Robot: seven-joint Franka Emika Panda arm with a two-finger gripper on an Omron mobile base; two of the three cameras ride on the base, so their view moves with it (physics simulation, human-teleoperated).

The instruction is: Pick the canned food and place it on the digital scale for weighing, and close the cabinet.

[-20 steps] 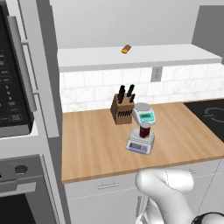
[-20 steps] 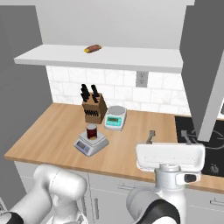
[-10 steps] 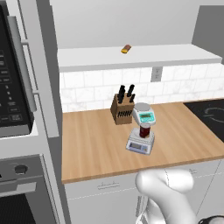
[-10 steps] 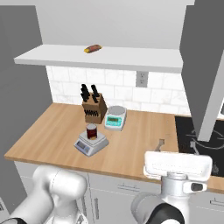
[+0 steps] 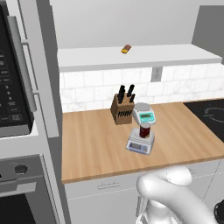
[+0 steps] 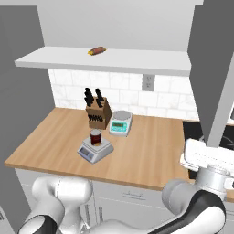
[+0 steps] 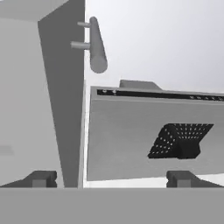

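Observation:
The dark red canned food [image 5: 145, 130] [image 6: 95, 137] stands upright on the flat silver digital scale [image 5: 139, 145] [image 6: 94, 151] mid-counter, with nothing touching it. My gripper [image 7: 112, 179] is open and holds nothing; its fingertips [image 7: 41, 178] are spread wide. It faces the grey cabinet door [image 7: 30, 96] from below, close to the door's edge and its silver bar handle [image 7: 97, 46]. In the right base view the cabinet door [image 6: 214, 68] hangs open at the right, and the gripper's white hand body [image 6: 206, 157] sits just beneath it. The door also shows in the left base view as a grey panel [image 5: 211, 26].
A white scale with a green panel [image 5: 145, 115] [image 6: 120, 123] and a knife block [image 5: 122, 108] [image 6: 97, 112] stand behind the can. A small brown item [image 5: 126, 49] lies on the wall shelf. A range hood with a dark vent [image 7: 179, 141] is beside the door. A black cooktop [image 5: 211, 114] lies right.
The hand has moved to the right and slightly up, toward the open cabinet door. The can and the scale have stayed put, and the jaws remain open.

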